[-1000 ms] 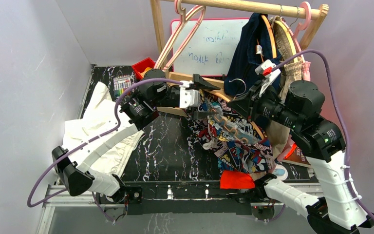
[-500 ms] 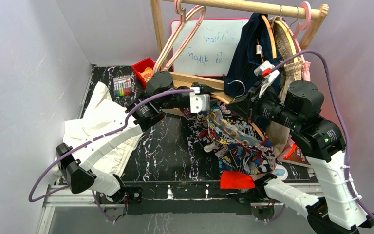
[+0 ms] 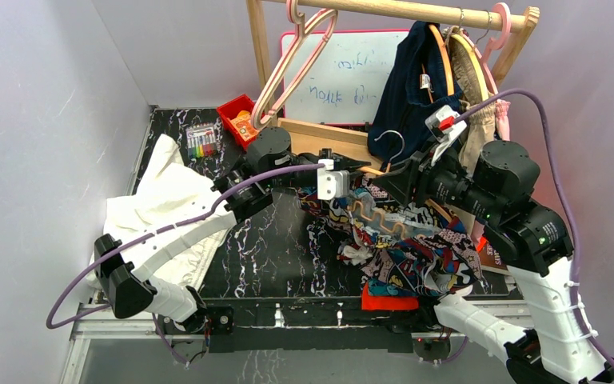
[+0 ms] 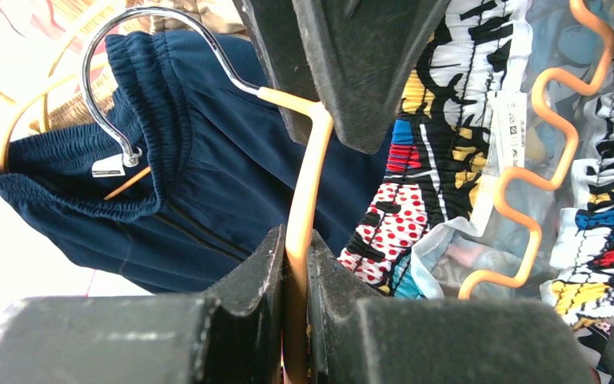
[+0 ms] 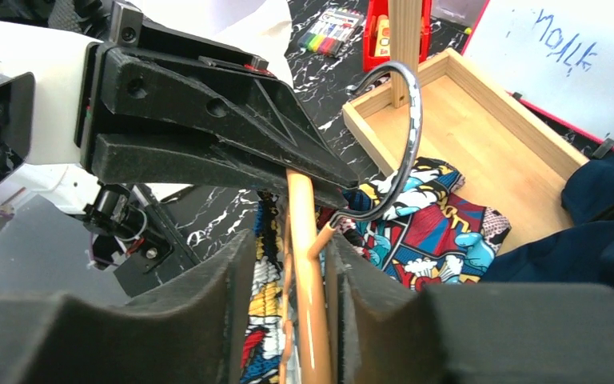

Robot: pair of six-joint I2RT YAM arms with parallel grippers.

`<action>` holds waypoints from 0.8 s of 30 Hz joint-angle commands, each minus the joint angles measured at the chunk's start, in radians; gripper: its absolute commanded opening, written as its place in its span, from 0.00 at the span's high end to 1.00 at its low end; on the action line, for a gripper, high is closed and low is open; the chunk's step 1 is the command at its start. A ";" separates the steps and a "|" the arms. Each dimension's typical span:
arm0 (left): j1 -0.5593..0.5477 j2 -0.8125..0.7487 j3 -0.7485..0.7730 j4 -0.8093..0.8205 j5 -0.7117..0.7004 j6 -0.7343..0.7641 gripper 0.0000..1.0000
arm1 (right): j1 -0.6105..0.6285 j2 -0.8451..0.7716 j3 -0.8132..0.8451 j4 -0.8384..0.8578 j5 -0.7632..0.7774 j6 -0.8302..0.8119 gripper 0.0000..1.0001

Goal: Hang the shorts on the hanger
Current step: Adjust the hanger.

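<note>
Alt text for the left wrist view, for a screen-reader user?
The left end effector is shut on the arm of a light-orange hanger. At frame right, the hanger's zigzag bar crosses the comic-print shorts; a dark navy garment fills frame left.

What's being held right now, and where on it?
Left gripper pinches the hanger on its orange arm just below the hook. Right gripper straddles the other arm, jaws apart.

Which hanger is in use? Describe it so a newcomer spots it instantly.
In front of the wooden rack lie the comic-print shorts. The hanger is right over them: slim, light orange, zigzag lower bar, silver hook, unlike the pink hangers on that rack.
</note>
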 commanded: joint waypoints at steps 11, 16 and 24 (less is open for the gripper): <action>-0.003 -0.128 -0.082 0.200 -0.101 -0.016 1.00 | 0.011 0.016 0.052 0.040 0.039 0.126 0.50; -0.004 -0.176 -0.126 0.223 -0.092 -0.017 1.00 | 0.011 0.037 0.055 0.087 -0.015 0.200 0.50; -0.004 -0.212 -0.138 0.227 -0.090 -0.004 1.00 | 0.011 0.093 0.086 0.039 -0.081 0.174 0.51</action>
